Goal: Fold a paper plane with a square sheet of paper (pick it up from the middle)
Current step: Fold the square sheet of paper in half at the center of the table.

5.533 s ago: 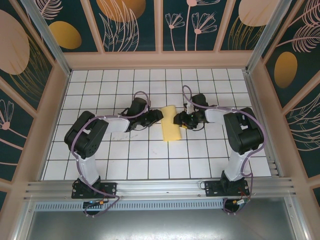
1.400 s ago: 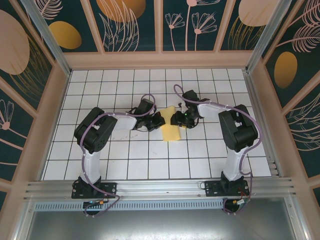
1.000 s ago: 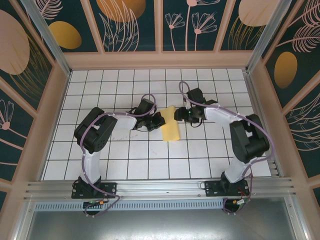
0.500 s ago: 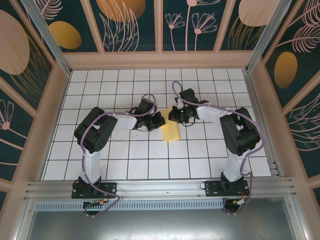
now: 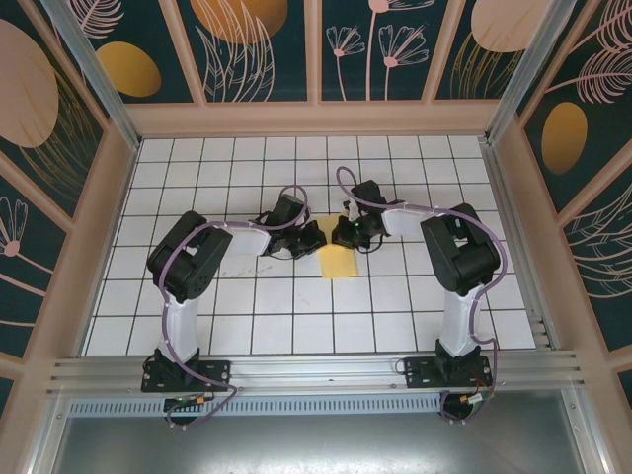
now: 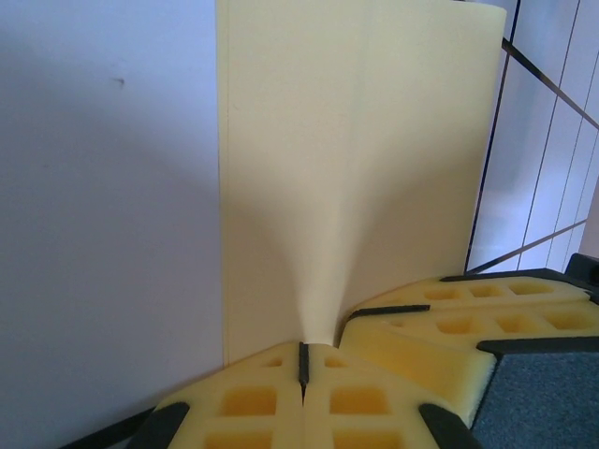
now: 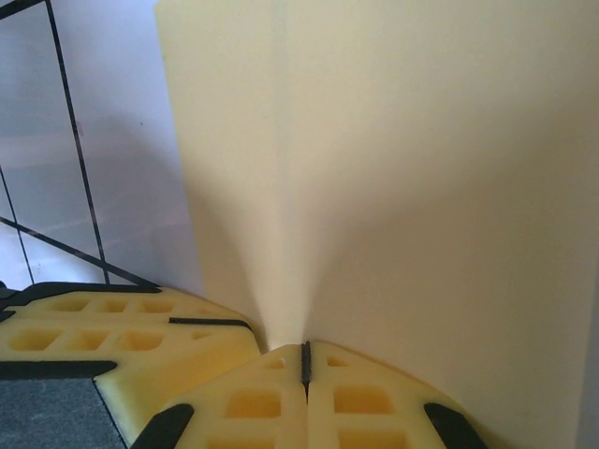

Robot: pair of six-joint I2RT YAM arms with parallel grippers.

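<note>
Mid-fold: pinching the thin yellow folded paper sheet [image 5: 339,262] at the white tiled desk's [image 5: 197,316] centre, clamped by left tool [image 6: 302,360] and right tool [image 7: 306,360] on opposite edges; next probably calls for keeping left tool still while right tool moves off to the right

One yellow paper sheet [image 5: 339,261] sits between my two grippers: the left gripper [image 5: 314,238] on one side, the right gripper [image 5: 342,233] on the other. I have two arms, the left arm [image 5: 188,262] and the right arm [image 5: 459,252], one gripper apiece. Each gripper has two yellow foam fingers [image 6: 234,412], four in all. One white tiled table [image 5: 296,316] lies under my grippers.
</note>
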